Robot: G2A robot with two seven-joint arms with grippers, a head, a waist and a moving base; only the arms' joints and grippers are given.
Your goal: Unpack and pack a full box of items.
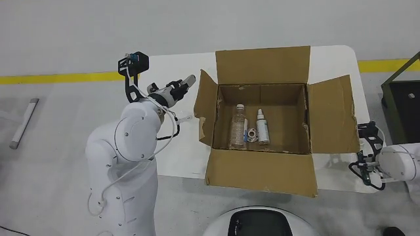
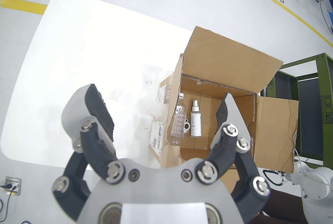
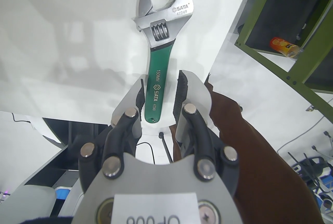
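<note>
Top view: cardboard box [image 1: 262, 115], flaps open, centre of the frame on the white table [image 1: 177, 151]. On its floor lie a clear plastic bottle [image 1: 239, 126], a small metal fitting [image 1: 252, 135] and a white spray bottle [image 1: 262, 126], side by side. The left pincer [image 1: 186, 82] sits left of the box, level with its upper left corner and apart from it.

Left wrist view: left pincer spread wide, holding nothing. The box and its three items are beyond it, well apart from the pads. Likely risk: a reach from this side could catch the torn near wall and shove the box.

Right wrist view: right pincer [image 3: 161, 85] slightly spread, its pads either side of the green handle's tail. The wrench [image 3: 160, 35] lies flat on the table, outside the box. One pad is almost touching the handle and the other shows a gap, so there is no pinch.
- An off-centre squeeze would probably twist the handle.
- A hold this far back leaves the heavy steel head free to droop or slip.
- The table edge is near, so a slide could drop the wrench off.
</note>
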